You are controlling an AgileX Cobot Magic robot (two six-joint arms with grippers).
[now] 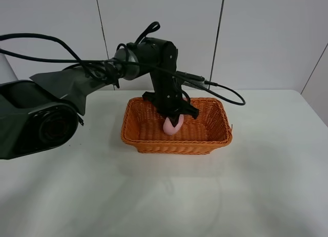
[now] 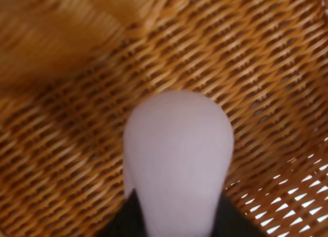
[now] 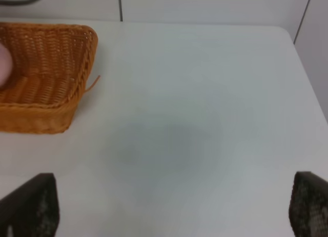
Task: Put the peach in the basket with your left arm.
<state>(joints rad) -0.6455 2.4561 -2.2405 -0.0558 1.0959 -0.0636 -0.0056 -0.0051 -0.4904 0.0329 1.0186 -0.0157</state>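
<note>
The orange wicker basket (image 1: 177,144) stands at the middle of the white table. My left gripper (image 1: 174,118) reaches down into it from above and is shut on the pale pink peach (image 1: 172,125), held low inside the basket. In the left wrist view the peach (image 2: 178,155) fills the centre between the black fingertips (image 2: 123,221), with the basket's woven floor (image 2: 61,144) close behind it. My right gripper (image 3: 171,211) is open and empty over bare table, to the right of the basket (image 3: 51,67). A sliver of the peach (image 3: 4,62) shows at that view's edge.
A black cable (image 1: 225,91) trails from the left arm over the basket's far rim. The white table (image 1: 266,185) ends at a panelled wall behind the basket. A loose wicker strand (image 3: 93,83) sticks out from the basket's corner.
</note>
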